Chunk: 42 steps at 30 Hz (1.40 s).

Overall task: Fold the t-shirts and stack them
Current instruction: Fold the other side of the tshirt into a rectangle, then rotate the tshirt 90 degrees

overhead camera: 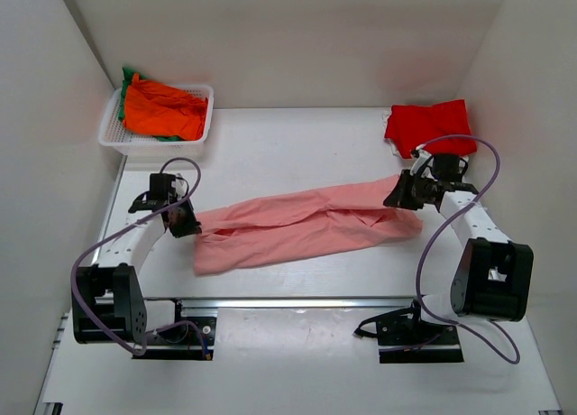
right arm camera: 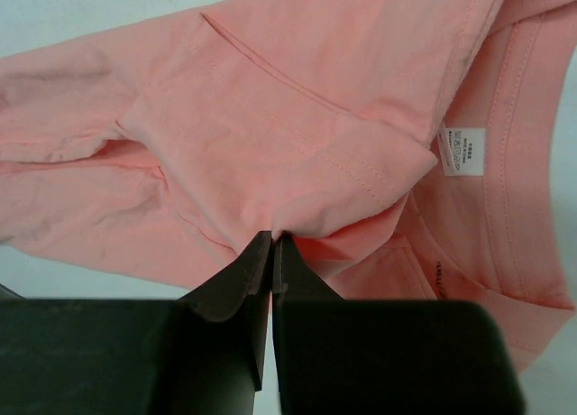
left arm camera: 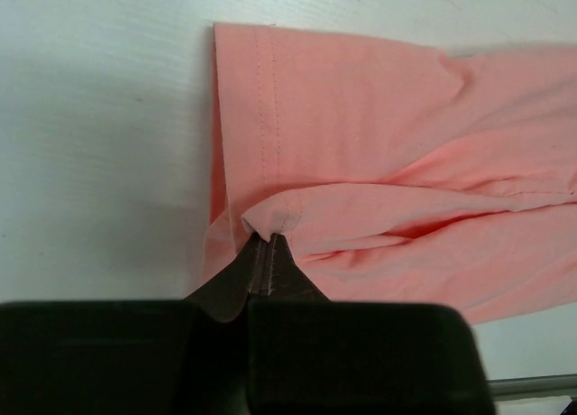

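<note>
Salmon-pink t-shirt (overhead camera: pixel 297 225), pinched tight by left gripper (left arm camera: pixel 268 239), and right gripper (right arm camera: pixel 272 237)

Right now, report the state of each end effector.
Left end effector: closed, pinching the hem end of the salmon-pink t-shirt.
Right end effector: closed, pinching the same t-shirt near its collar.

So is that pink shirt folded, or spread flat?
Partly folded: the pink shirt lies doubled lengthwise into a long strip, with the left gripper and right gripper pinching its ends.
</note>
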Available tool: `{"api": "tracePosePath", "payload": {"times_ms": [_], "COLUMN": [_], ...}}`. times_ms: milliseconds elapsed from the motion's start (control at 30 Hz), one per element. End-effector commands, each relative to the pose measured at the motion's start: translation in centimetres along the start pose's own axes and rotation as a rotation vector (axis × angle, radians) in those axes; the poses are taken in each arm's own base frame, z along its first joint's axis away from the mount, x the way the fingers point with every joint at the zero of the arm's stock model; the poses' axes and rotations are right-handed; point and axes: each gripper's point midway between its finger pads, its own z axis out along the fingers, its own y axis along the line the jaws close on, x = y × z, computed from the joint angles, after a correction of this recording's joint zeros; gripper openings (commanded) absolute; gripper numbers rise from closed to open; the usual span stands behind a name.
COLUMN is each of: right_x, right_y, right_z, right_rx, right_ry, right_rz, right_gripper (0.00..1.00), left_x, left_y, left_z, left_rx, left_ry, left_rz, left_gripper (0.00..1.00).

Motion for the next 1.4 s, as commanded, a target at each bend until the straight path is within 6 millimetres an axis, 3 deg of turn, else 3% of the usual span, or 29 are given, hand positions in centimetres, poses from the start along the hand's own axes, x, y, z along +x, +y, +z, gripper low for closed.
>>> {"api": "tracePosePath", "payload": {"times_ms": [0, 233, 300, 467, 533, 567, 600, 667, 767, 867, 1033, 1133, 1233, 1300, 1333, 1367], "right_x": [-0.3, -1.4, -1.3, 1.2, 2.7, 2.6, 2.4, 1.8, -0.9, -1.7, 0.8, 4.3, 6.0, 4.7, 4.9, 3.6], "right_y": [-0.3, -0.9, -1.9, -4.7, -5.3, -5.5, -5.7, -5.4, -3.7, -2.1, -0.2, 0.6, 1.2, 2.1, 1.8, 2.2], "right_z": [-0.5, -0.4, -0.2, -0.1, -0.3, -0.5, -1.0, -1.6, -2.7, -2.6, 0.1, 2.7, 4.9, 6.7, 7.8, 9.2], "right_rx": [0.025, 0.035, 0.076, 0.211, 0.247, 0.267, 0.302, 0.348, 0.361, 0.311, 0.252, 0.248, 0.226, 0.182, 0.175, 0.156], "right_ry": [-0.026, -0.046, -0.031, 0.070, 0.133, 0.139, 0.126, 0.104, 0.010, -0.013, 0.086, 0.226, 0.301, 0.301, 0.335, 0.341], "right_rz": [-0.029, -0.017, -0.001, 0.108, 0.157, 0.157, 0.144, 0.114, 0.049, 0.059, 0.109, 0.149, 0.198, 0.213, 0.218, 0.209], "right_gripper": [0.00, 0.00, 0.00, 0.00, 0.16, 0.36, 0.46, 0.53, 0.57, 0.58, 0.55, 0.54, 0.49, 0.47, 0.47, 0.47], "left_x": [0.3, 0.0, 0.2, 1.5, 0.9, 0.1, -0.8, -2.9, -5.1, -5.2, -1.8, 2.4, 5.8, 7.9, 8.6, 9.3], "left_y": [0.2, 0.8, 0.9, 1.9, 1.8, 1.5, 0.9, -0.4, -2.2, -4.6, -5.5, -5.4, -4.8, -5.1, -4.8, -5.0], "left_z": [-1.1, -1.3, -1.1, -0.4, -0.7, -1.3, -1.7, -3.3, -4.9, -4.5, -0.1, 2.3, 3.5, 3.5, 3.6, 3.3], "left_rx": [-0.004, -0.025, -0.030, -0.050, -0.040, -0.032, -0.019, -0.003, 0.052, 0.119, 0.074, 0.049, 0.040, 0.051, 0.042, 0.053], "left_ry": [-0.034, -0.044, -0.032, 0.000, -0.020, -0.049, -0.068, -0.143, -0.205, -0.199, -0.038, 0.122, 0.240, 0.297, 0.313, 0.332], "left_rz": [0.006, -0.005, -0.005, -0.025, -0.027, -0.022, -0.013, 0.027, 0.074, 0.141, 0.229, 0.239, 0.229, 0.251, 0.252, 0.264], "left_gripper": [0.00, 0.00, 0.00, 0.00, 0.12, 0.27, 0.33, 0.37, 0.38, 0.38, 0.29, 0.24, 0.20, 0.19, 0.15, 0.13]}}
